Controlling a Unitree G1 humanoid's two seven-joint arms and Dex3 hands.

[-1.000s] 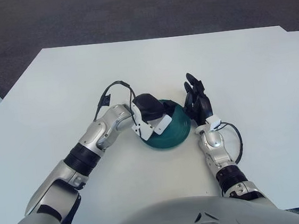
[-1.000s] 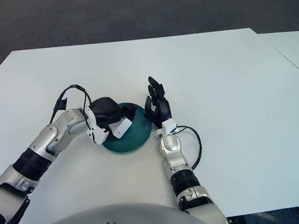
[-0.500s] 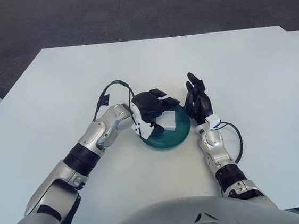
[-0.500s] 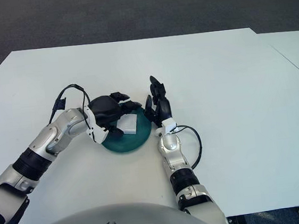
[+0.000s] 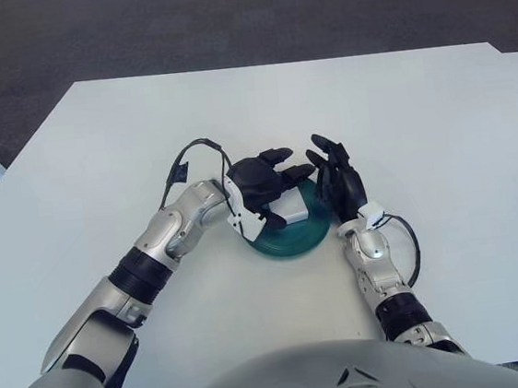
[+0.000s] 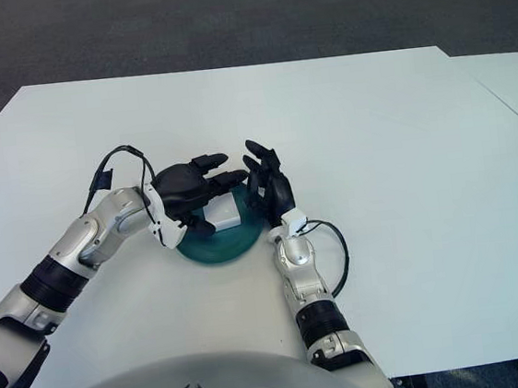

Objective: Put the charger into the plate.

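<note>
A dark green plate (image 5: 293, 238) sits on the white table near its front middle. The white charger (image 5: 292, 209) lies flat in the plate. My left hand (image 5: 266, 176) hovers over the plate's left part with its fingers spread, holding nothing. My right hand (image 5: 335, 178) stands at the plate's right rim, fingers open and upright, touching or nearly touching the rim. The left hand hides part of the plate.
The white table (image 5: 418, 122) stretches around the plate. A black cable (image 5: 195, 154) loops at my left wrist and another (image 5: 405, 243) at my right wrist. Dark carpet lies beyond the far table edge.
My left hand let go of the charger, which now lies flat in the plate. The left fingers spread and lifted. The plate stayed flat. My right hand leaned slightly left toward the rim.
</note>
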